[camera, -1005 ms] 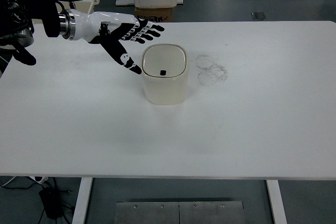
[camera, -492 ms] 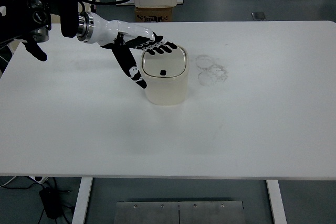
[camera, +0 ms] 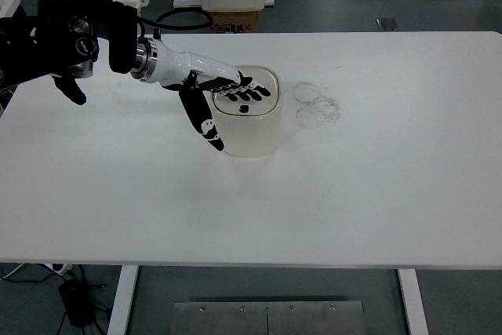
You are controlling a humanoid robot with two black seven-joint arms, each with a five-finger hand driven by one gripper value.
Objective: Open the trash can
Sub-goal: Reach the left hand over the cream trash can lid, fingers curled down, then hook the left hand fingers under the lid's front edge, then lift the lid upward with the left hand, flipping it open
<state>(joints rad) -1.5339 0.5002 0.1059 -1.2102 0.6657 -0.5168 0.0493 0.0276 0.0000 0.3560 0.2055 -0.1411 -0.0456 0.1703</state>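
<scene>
— Cream plastic is what the trash can (camera: 247, 115) appears to be made of; it is set on the white table (camera: 376, 194), a little behind the table's middle, with faint ring marks (camera: 316, 104) on the tabletop just to its right.

— And the left hand (camera: 216, 88)?

— It has been carried rightward over the last second. A second ago it was held beside the can's left edge; now the fingers (camera: 243, 92) are laid flat across the lid (camera: 251, 92), spread and gripping nothing, while the thumb (camera: 202, 119) is dropped down along the can's left wall.

— What is meant by that for the task?

— The press on the lid is judged to be just starting. The lid is still seen closed and level.

— What cannot be made out?

— Whether the fingertips are actually bearing on the small dark button (camera: 244, 108) or only resting near it cannot be told. The can's interior is hidden. The right hand is not seen at all.
</scene>
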